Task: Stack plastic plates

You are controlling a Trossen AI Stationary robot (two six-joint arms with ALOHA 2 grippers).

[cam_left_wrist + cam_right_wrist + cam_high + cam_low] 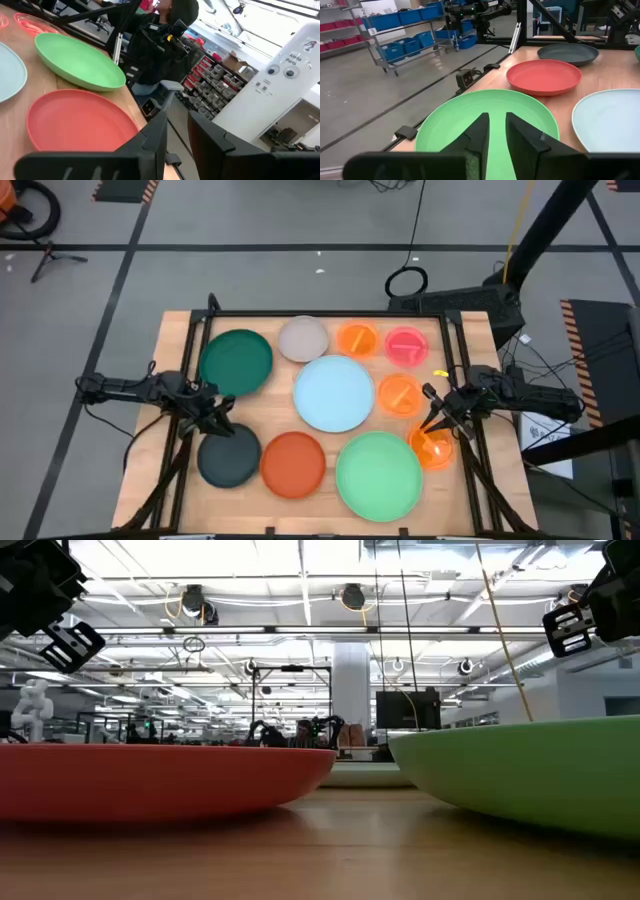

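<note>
You have ten plastic plates [333,392] spread singly across the bench [175,340], light, stiff and slick, best pinched at a raised rim, while the left tool [218,420] and right tool [432,420] hover with fingers slightly apart, holding nothing.

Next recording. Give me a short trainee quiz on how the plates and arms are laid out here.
1. True or false: the rust-orange plate lies between the dark grey plate and the light green plate.
2. Which plate lies nearest the table's middle? A light blue plate; B pink plate; C beige plate.
3. Name the end effector beside the small orange plate at the table's edge.

Key: 1 true. 2 A. 3 the right end effector; the left end effector is by the dark grey plate.
</note>
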